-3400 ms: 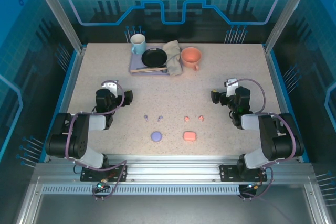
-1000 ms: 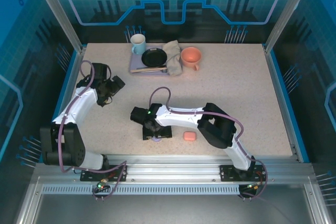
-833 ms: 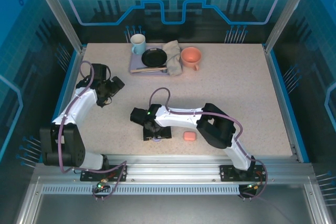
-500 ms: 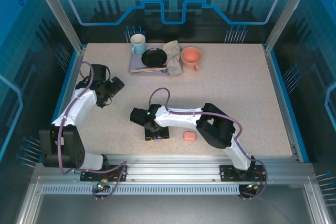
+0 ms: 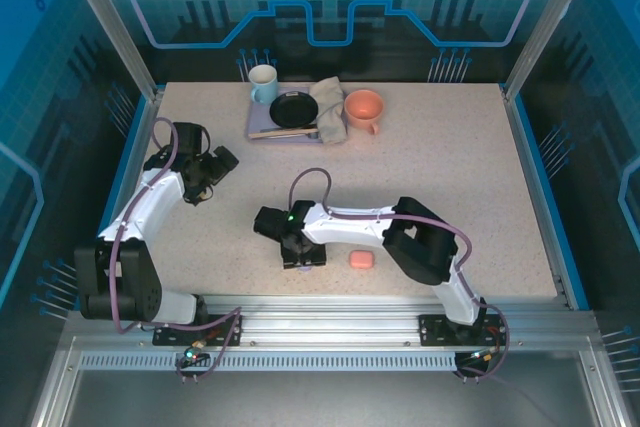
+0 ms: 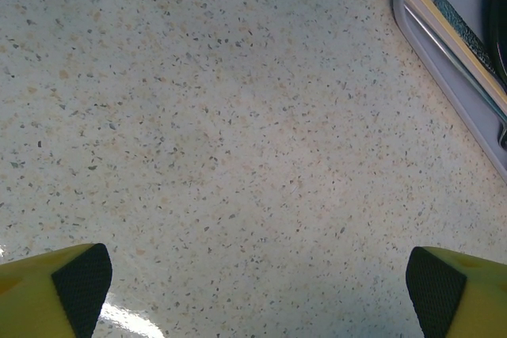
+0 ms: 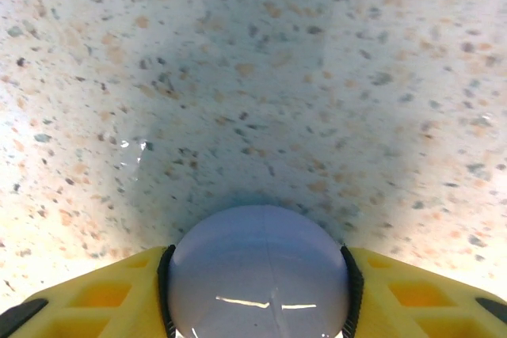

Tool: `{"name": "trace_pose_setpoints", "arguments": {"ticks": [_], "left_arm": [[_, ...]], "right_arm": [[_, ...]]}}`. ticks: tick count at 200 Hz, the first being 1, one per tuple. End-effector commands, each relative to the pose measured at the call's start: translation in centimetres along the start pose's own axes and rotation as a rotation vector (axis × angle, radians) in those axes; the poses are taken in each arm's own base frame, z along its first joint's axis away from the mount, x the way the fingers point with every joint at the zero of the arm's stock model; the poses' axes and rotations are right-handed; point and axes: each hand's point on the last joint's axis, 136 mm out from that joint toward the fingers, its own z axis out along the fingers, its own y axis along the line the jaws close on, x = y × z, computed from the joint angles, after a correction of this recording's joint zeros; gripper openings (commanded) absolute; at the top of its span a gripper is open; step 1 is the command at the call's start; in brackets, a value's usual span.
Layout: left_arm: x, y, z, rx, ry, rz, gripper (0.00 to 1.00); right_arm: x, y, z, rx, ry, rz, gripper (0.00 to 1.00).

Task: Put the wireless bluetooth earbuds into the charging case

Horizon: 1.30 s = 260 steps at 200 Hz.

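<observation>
My right gripper [image 5: 303, 253] reaches left across the near table and is shut on the lavender charging case [image 7: 257, 271]. Its yellow fingers [image 7: 111, 294] press the case's two sides in the right wrist view, and the case's lid is closed. The salmon-pink case [image 5: 361, 259] lies closed just to the right of it. The earbuds are hidden; the right arm covers the spot behind the cases. My left gripper [image 5: 222, 159] hovers open at the far left, its fingertips [image 6: 79, 282] wide apart over bare tabletop with nothing between them.
At the back stand a lavender tray [image 5: 262, 130] [image 6: 467, 100] with a black dish [image 5: 293, 109] and utensils, a light-blue mug [image 5: 263, 82], a beige cloth [image 5: 330, 107] and a salmon cup [image 5: 364, 107]. The right half of the table is open.
The right arm swung in from the right side to the lavender case and, over the last second, shifted slightly right with it. The left arm reached out to the far left and holds still.
</observation>
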Motion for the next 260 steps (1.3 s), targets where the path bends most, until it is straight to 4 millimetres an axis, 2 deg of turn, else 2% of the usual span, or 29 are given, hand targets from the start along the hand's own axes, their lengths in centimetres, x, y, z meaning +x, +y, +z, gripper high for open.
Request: {"name": "trace_pose_setpoints", "arguments": {"ticks": [1,18,38,68,95,120,145,180,229,260], "left_arm": [[0.1,-0.5,-0.7,0.041,0.011,0.020,0.99],[0.2,-1.1,-0.9,0.068,0.021,0.026,0.99],[0.5,-2.1,-1.0,0.121,0.040,0.024,0.99],[1.2,-4.1,-0.8,0.211,0.064,0.022,0.99],[2.5,-6.6,0.0,0.289,0.095,0.020,0.99],[3.9,-9.6,0.9,0.408,0.124,0.001,0.99],[5.6,-12.3,1.5,0.512,0.127,0.031,0.99],[8.0,-14.4,2.1,0.619,0.106,0.103,0.99],[11.0,-16.2,3.1,0.722,0.135,0.219,0.99],[12.2,-16.5,3.5,0.736,0.148,0.271,0.96]], "right_arm": [[-1.6,-0.7,-2.6,-0.044,-0.059,0.034,0.50],[-3.0,-1.3,-3.8,-0.067,-0.088,0.061,0.50],[-5.6,-2.2,-5.6,-0.110,-0.131,0.102,0.50],[-11.3,-4.3,-7.3,-0.166,-0.181,0.185,0.50],[-15.9,-5.8,-7.2,-0.213,-0.189,0.276,0.50],[-18.9,-6.4,-6.0,-0.262,-0.163,0.368,0.51],[-20.7,-6.4,-4.2,-0.314,-0.107,0.464,0.51],[-22.0,-6.0,-2.3,-0.382,-0.053,0.581,0.51],[-23.0,-5.9,-2.4,-0.451,-0.035,0.659,0.52],[-23.6,-6.3,-2.9,-0.489,-0.027,0.713,0.52]]}}
